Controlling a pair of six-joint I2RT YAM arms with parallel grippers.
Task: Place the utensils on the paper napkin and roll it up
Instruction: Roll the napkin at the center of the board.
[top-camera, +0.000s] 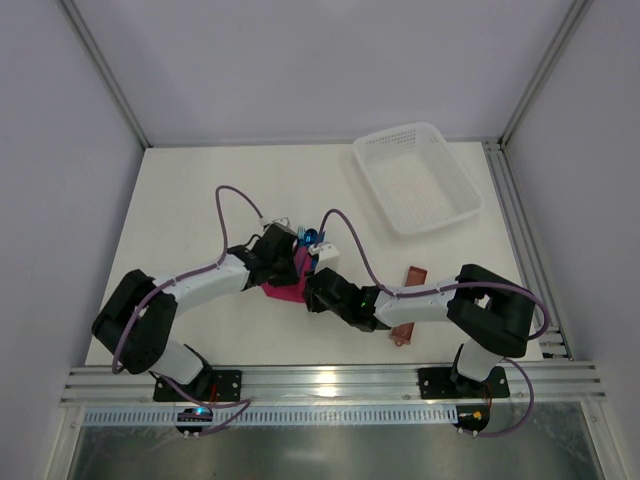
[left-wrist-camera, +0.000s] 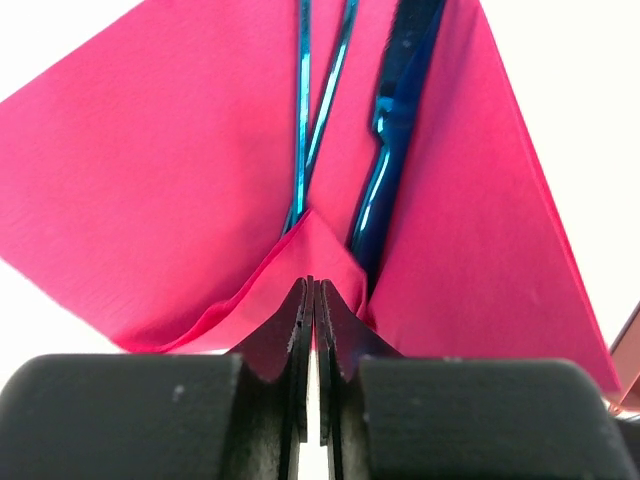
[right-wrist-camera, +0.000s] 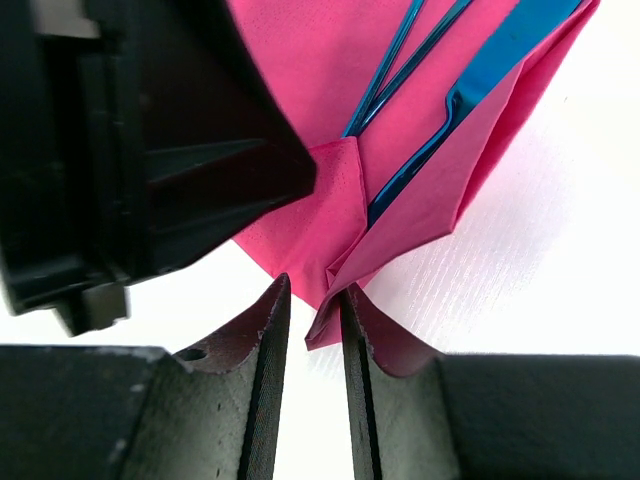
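Nearest: my left gripper (left-wrist-camera: 312, 285), jaws closed empty over paper napkin (left-wrist-camera: 150, 200) corner | right gripper (right-wrist-camera: 310, 300) narrowly apart beside it | utensils (left-wrist-camera: 400, 100) lying toward 12 o'clock | step, I judge: starting the roll; next: carry corner over them.

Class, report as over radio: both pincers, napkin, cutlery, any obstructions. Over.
Left pincer closed, empty, over magenta-pink paper napkin fold. Right pincer open at napkin corner. Slim blue plastic utensils on napkin. Nothing obstructing.
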